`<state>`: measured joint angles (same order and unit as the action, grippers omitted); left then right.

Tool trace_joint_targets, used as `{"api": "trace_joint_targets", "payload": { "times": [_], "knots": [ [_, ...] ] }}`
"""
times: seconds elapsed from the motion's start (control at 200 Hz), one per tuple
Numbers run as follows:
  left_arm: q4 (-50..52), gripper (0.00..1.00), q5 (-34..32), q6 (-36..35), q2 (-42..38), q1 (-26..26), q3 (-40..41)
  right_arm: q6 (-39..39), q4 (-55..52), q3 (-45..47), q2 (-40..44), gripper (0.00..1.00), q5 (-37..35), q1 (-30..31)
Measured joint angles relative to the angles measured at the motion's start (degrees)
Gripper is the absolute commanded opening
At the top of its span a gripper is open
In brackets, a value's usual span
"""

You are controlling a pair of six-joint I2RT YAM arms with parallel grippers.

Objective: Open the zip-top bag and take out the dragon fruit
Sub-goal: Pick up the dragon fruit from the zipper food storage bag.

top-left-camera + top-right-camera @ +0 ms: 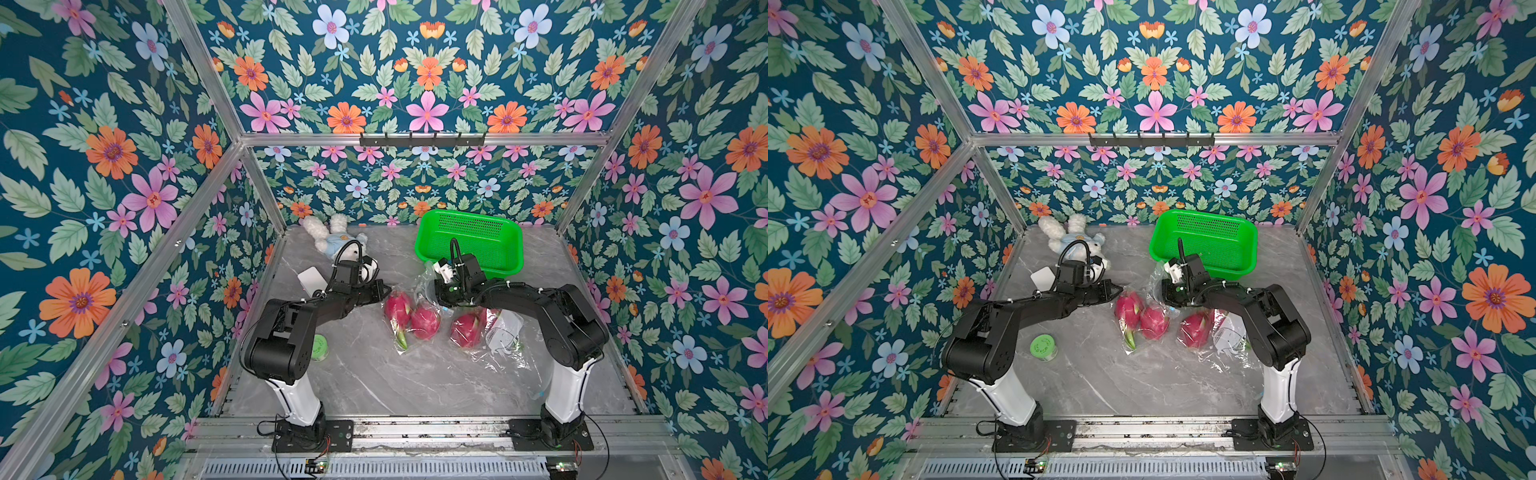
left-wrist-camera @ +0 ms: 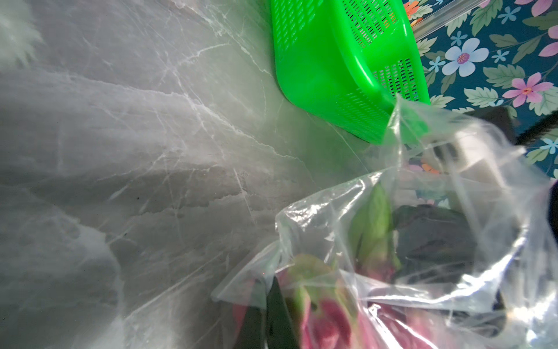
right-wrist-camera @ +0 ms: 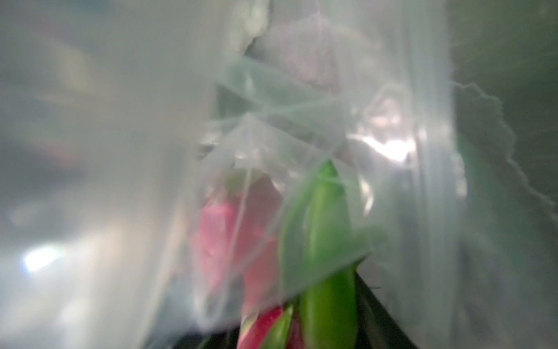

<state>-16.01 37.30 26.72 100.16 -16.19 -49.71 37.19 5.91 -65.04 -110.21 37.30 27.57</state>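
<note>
**Three fruits [image 1: 424,320] in the bag [image 1: 505,353], left gripper [image 1: 384,288] clamped on its edge**

Three magenta fruits show in both top views. They lie on the table [image 1: 365,374] between the two arms, all under the bag's clear film. Two touch side by side, and the third lies a little apart, toward the right arm. A patch of pink beside the third, against the right arm, may be another fruit; I cannot tell.

The left gripper's jaws are closed on the bag's edge, just beside the leftmost fruit. Its wrist view shows film bunched at the dark fingers [image 2: 276,314], with pink and green scales beneath.

The right gripper [image 1: 441,300] sits down in the raised film above the middle fruit. Its wrist view is blurred plastic with pink and green fruit behind it, and its jaws are about half open; I cannot tell whether they are moving. The green basket [image 1: 428,232] stands just behind it.
</note>
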Motion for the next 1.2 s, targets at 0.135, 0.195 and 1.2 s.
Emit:
{"api": "trace_joint_targets", "payload": {
  "times": [0.135, 0.195, 1.2],
  "knots": [
    [-0.07, 0.0, 0.0, 0.17, -0.02, 0.0, 0.2, 1.38, 0.44, 0.92, -0.76, 0.29, 0.02, 0.46],
    [-0.09, 0.0, 0.02, 0.17, -0.02, 0.0, 0.2, 1.64, 0.81, 1.22, -0.76, 0.18, 0.04, 0.46],
    [3.63, 0.0, -1.2, -2.84, -2.03, 0.66, 1.77, -3.34, 5.07, 16.52, 30.38, 0.0, -19.15, -4.55]
  ]
}}
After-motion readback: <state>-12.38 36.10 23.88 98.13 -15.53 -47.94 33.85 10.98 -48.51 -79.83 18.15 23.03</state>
